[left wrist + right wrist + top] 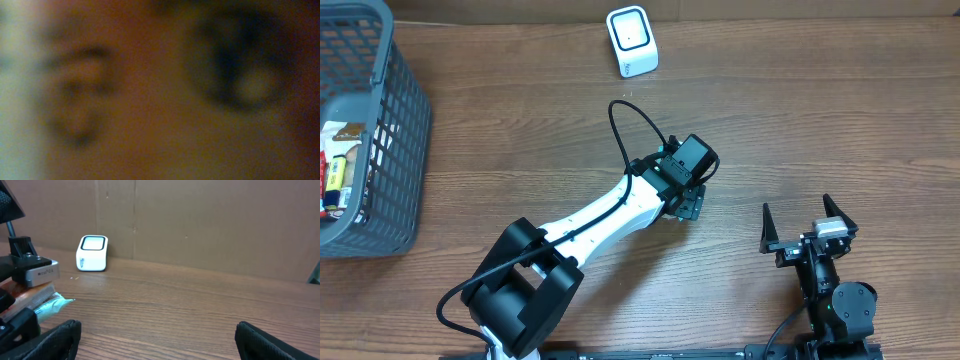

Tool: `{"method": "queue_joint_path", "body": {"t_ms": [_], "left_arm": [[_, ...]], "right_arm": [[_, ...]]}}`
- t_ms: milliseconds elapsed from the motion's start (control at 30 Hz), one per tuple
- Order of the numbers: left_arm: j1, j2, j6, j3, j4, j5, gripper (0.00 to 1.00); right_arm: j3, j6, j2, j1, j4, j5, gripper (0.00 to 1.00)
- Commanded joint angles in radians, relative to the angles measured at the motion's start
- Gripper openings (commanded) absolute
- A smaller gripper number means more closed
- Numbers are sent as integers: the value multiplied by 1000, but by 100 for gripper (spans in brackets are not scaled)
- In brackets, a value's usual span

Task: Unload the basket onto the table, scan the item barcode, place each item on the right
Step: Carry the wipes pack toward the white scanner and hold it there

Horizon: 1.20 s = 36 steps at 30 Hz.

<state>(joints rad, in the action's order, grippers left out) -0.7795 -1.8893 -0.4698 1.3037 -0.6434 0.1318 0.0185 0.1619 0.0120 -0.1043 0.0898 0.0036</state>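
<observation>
Hovering low over the table, my left gripper is right above the item, a flat packet with a pale green end that lies on the wood directly under the fingers. Whether the jaws grip it or stand apart I cannot tell: the wrist view is only blur, and from above the gripper hides the packet. The scanner is well ahead of this gripper and slightly to its left. My right gripper is wide open and empty, off to the right and farther from the scanner, so I judge the left arm should carry the packet forward.
</observation>
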Motion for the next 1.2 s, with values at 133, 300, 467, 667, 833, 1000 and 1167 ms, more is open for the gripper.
{"method": "queue_joint_path", "body": {"t_ms": [133,300,467,667,833,1000,1167], "left_arm": [[-5,6,-1,34,-31,2,100],[-5,21,7,146,-116,6,100],[-5,26,18,257,-215,7,100],[-5,27,20,291,-274,31,100],[0,27,20,291,-284,32,92],[1,27,21,302,-284,32,86],[2,27,20,359,-309,33,93]], "right_arm": [[-11,3,-9,5,-6,-5,100],[-11,3,-9,5,-6,-5,100],[-11,3,-9,5,-6,-5,100],[-11,3,-9,5,-6,-5,100],[-11,3,-9,5,-6,-5,100],[-11,3,-9,5,-6,-5,100],[-11,3,-9,5,-6,-5,100]]}}
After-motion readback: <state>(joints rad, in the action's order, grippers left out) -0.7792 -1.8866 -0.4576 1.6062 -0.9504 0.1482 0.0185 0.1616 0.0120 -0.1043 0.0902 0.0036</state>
